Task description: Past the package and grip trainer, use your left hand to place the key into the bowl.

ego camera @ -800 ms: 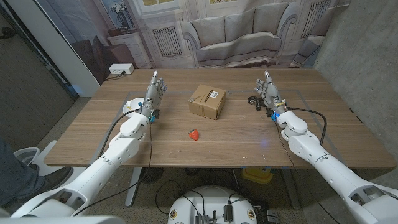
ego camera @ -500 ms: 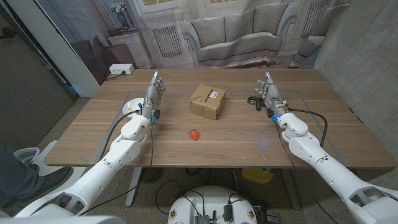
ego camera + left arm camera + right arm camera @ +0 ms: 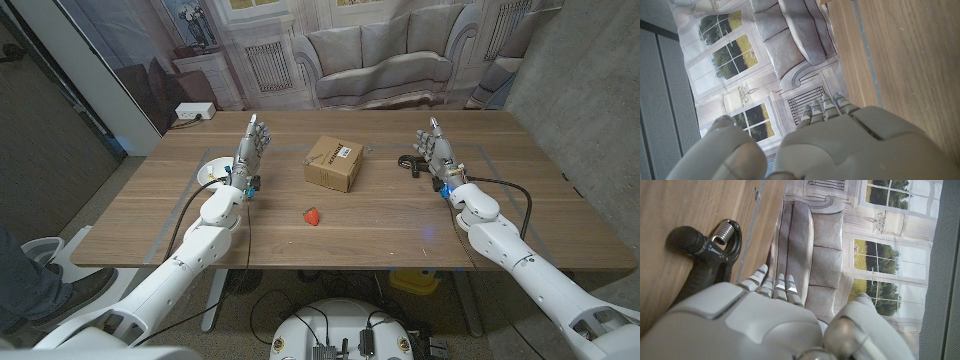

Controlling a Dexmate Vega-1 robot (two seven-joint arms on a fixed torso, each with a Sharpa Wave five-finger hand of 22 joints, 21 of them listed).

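Both our left hand [image 3: 247, 150] and right hand [image 3: 436, 150] stand open and empty either side of the package [image 3: 333, 163], while the key, apparently the small thing beside the package [image 3: 367, 150], waits ungrasped.

Table [image 3: 400, 215]: matt brown wood, fine grain. Package [image 3: 333, 163]: plain brown cardboard, white paper label. Grip trainer [image 3: 705, 255]: matt black handles, bright metal coil spring. Bowl [image 3: 213, 168]: smooth white. Both hands: smooth pale grey plastic shells.
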